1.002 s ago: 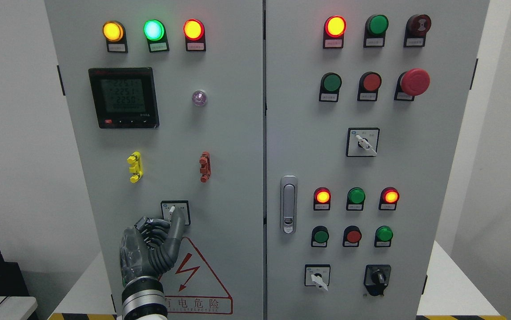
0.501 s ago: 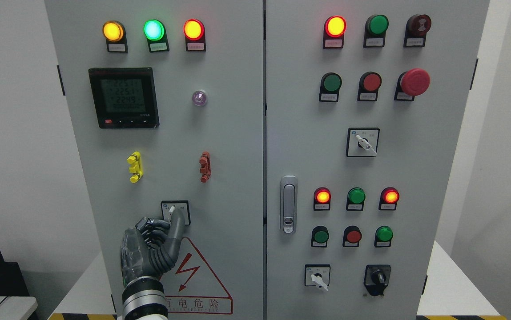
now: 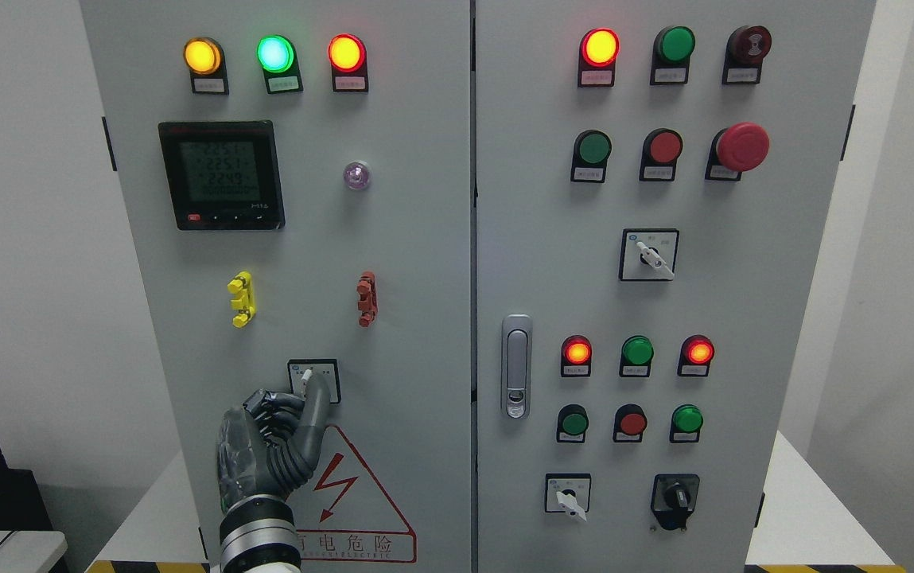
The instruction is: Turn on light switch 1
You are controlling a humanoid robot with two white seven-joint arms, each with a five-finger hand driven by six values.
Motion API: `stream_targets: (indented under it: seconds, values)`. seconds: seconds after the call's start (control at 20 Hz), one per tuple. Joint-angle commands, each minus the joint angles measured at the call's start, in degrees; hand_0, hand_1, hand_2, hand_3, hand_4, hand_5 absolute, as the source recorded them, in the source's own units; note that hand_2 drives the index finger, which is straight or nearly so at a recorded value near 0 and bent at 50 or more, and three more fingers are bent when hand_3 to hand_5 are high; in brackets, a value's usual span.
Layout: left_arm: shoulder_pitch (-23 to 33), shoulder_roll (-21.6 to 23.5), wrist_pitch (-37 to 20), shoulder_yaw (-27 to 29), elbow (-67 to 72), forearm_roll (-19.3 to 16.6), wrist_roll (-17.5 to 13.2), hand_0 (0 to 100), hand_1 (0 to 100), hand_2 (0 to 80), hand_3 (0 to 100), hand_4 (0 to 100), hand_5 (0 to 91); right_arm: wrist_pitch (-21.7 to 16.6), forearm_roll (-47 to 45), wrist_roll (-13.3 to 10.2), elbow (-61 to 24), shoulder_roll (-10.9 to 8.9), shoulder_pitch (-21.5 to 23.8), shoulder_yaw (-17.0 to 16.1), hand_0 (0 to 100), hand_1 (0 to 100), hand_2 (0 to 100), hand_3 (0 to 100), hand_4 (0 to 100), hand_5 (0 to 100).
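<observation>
The small selector switch (image 3: 310, 374), a white knob on a square black-framed plate, sits low on the left cabinet door (image 3: 409, 263). My left hand (image 3: 291, 414) rises from the bottom edge just below it. Its index finger (image 3: 316, 398) is stretched up and its tip lies against the knob, hiding the plate's lower middle. The other fingers are curled into the palm and hold nothing. The knob's white tip points up and a little left. My right arm does not show.
Above the switch are a yellow clip (image 3: 241, 299), a red clip (image 3: 366, 298), a digital meter (image 3: 220, 175) and three lit lamps. A red warning triangle (image 3: 353, 497) lies under the hand. The right door carries buttons, lamps, rotary switches and a latch handle (image 3: 515, 366).
The left hand has sunk a few pixels while its index finger stays on the knob. The meter's digits flicker. Nothing else differs.
</observation>
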Motion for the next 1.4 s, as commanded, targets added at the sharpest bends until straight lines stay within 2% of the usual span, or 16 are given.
stream_targets:
  seconds: [0.0,0.35,0.8,1.35]
  values:
    - [-0.08,0.00,0.02,-0.03,0.00,0.04,-0.23,30,36,61.9,87,86,81.9,0.03,-1.49,0.04,0.00,0.00,0.00,1.14,12,39,0,0,0,0]
    - [-0.08,0.00,0.02,-0.12,0.00,0.04,-0.31,38,36,61.9,87,86,82.0,0.03,-1.49,0.04,0.00,0.00,0.00,1.14,12,39,0,0,0,0]
    - [-0.43,0.00,0.02,-0.12,0.44,-0.05,-0.31,44,36,61.9,87,87,82.3,0.03,-1.49,0.04,0.00,0.00,0.00,1.14,12,39,0,0,0,0]
    - [-0.43,0.00,0.02,-0.12,0.53,-0.05,-0.31,53,30,62.1,88,87,82.5,0.03,-1.49,0.04,0.00,0.00,0.00,1.14,12,39,0,0,0,0]
